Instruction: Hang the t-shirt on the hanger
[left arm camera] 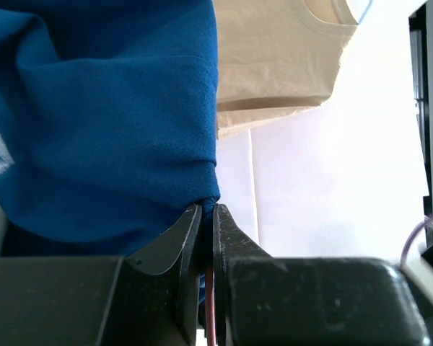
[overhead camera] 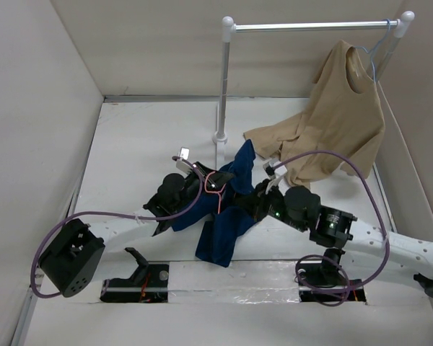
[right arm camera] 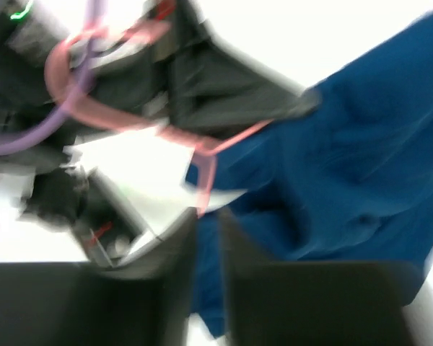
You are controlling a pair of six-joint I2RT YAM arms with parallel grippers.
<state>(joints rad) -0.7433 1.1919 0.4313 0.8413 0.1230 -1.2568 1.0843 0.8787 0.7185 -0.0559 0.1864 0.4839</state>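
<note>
— What's on the rail [overhead camera: 310,27]?
— A tan shirt [overhead camera: 339,122]. The navy t-shirt [overhead camera: 224,231] is bunched mid-table. The left gripper [left arm camera: 208,209] is pinching it and the pink hanger [overhead camera: 215,180]. The right gripper [right arm camera: 206,223] is narrow on blue cloth, though that view's blurred.

no writing readable anywhere from here, no labels, brands or numbers, nothing legible on the t-shirt [overhead camera: 225,225]

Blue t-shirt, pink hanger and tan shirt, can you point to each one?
blue t-shirt [overhead camera: 220,238], top view, on the lower drooping cloth.
pink hanger [right arm camera: 204,176], right wrist view, on a straight bit of wire.
tan shirt [overhead camera: 346,119], top view, on its chest.
</note>
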